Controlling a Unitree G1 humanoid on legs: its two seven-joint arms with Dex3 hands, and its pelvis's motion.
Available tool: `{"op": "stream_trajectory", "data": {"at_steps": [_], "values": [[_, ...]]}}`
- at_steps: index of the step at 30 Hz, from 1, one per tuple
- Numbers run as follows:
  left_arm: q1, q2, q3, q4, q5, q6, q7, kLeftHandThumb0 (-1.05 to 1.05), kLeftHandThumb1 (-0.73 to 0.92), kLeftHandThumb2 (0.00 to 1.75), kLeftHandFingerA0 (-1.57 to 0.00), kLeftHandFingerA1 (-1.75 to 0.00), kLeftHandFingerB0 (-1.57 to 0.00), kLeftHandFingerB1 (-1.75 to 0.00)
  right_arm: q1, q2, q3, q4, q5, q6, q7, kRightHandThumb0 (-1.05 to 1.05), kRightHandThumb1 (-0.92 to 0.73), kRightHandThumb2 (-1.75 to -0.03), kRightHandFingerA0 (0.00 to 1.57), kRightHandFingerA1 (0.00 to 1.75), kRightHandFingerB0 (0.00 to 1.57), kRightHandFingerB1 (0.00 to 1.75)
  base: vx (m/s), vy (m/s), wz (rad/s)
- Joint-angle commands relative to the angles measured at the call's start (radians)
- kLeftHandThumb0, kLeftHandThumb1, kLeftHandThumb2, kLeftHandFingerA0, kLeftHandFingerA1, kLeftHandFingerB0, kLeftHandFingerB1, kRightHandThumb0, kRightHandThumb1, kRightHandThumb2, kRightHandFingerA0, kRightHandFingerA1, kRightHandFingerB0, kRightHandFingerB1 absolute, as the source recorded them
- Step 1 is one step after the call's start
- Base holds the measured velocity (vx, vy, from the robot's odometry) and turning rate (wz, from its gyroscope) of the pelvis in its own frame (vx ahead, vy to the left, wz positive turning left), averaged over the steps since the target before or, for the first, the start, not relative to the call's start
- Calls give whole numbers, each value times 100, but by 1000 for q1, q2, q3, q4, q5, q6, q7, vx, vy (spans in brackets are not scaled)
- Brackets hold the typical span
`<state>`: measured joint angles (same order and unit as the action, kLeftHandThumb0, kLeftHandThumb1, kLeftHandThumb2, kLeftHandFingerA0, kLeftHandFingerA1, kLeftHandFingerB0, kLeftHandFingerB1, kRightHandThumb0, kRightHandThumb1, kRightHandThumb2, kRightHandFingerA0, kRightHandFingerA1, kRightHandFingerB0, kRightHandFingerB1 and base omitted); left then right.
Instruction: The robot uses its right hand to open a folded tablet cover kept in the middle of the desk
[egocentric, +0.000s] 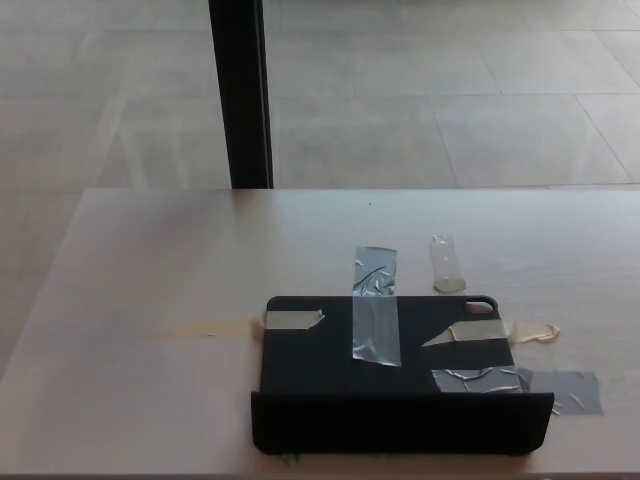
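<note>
A black tablet cover (330, 370) lies flat on the pale wooden desk (150, 280), near its front edge and a little right of centre. Its front flap (400, 422) stands up as a low dark band along the near side. Strips of grey tape (375, 320) and beige tape (292, 320) hold the cover to the desk at its back, left and right sides. Neither of my hands shows in the head view.
A loose clear tape piece (446, 263) sits on the desk behind the cover. More grey tape (568, 391) sticks out at the cover's right. A black post (240, 95) rises behind the desk's far edge, with tiled floor (450, 80) beyond.
</note>
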<state>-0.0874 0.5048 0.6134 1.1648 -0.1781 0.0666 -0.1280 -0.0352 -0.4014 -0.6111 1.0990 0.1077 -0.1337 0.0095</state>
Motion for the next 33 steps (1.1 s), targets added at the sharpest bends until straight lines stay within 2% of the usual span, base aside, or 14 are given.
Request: {"op": "stream_trajectory", "data": {"at_steps": [1,2,5,11,12,16,17,22,23,25,27,29,32,33], "values": [[-23,50,102,63,-130,13,-63,-78,79,65,-59,-81,-33,-60,-42,-71,-150,50,164,-113,-34,-85,-91,-68,69,48,31,33,0,0,0],[-26,50,104,67,-127,15,-52,-78,80,65,-63,-81,-34,-60,-51,-79,-157,36,161,-110,-46,-87,-77,-112,61,60,27,47,0,0,0],[-34,57,111,75,-125,16,-39,-78,79,65,-65,-82,-36,-61,-118,-106,-188,-19,175,-166,-52,-85,-89,-68,60,46,33,32,0,0,0],[-46,59,110,89,-131,10,-28,-78,77,64,-66,-82,-38,-62,-254,-135,-175,-183,177,-169,-57,-79,-77,-108,43,59,21,45,0,0,0],[-43,60,110,88,-134,10,-39,-79,78,65,-63,-81,-35,-61,-284,-131,-149,-234,165,-210,-35,-83,-90,-67,42,74,29,38,0,0,0],[-34,62,97,83,-135,5,-44,-80,78,64,-63,-81,-35,-61,-343,-99,-29,-465,134,-223,30,-95,-92,-68,40,84,26,60,0,0,2],[-40,64,98,86,-137,13,-29,-78,78,64,-66,-82,-37,-60,-352,-102,43,-534,78,-231,41,-96,-75,-109,34,73,18,60,0,0,0],[-38,60,92,91,-137,12,-35,-78,78,63,-64,-82,-35,-61,-331,-98,173,-753,33,-154,53,-105,-92,-69,49,63,26,44,0,0,0],[-36,59,84,89,-131,10,-41,-78,79,65,-63,-81,-36,-61,-330,-88,200,-783,37,-179,72,-103,-79,-117,47,62,21,46,0,0,0],[-40,57,97,91,-147,15,-49,-78,77,63,-63,-83,-34,-61,-347,-64,283,-827,35,-176,126,-88,-91,-67,57,63,28,35,0,0,0],[-42,54,94,92,-146,12,-48,-78,77,63,-62,-83,-34,-62,-346,-53,330,-845,4,-174,108,-95,-74,-110,56,61,27,46,0,0,0],[-37,51,93,94,-145,12,-40,-77,78,63,-64,-83,-35,-61,-331,-35,420,-914,-49,-133,110,-95,-85,-67,64,45,34,31,0,0,0],[-29,51,89,90,-145,12,-49,-78,78,64,-64,-85,-33,-60,-298,-50,545,-995,-156,-118,130,-91,-88,-68,60,42,36,31,0,0,0],[-28,51,88,90,-144,11,-50,-78,79,64,-64,-84,-33,-60,-295,-57,568,-1004,-178,-119,142,-93,-77,-112,47,54,24,44,0,0,0]]}}
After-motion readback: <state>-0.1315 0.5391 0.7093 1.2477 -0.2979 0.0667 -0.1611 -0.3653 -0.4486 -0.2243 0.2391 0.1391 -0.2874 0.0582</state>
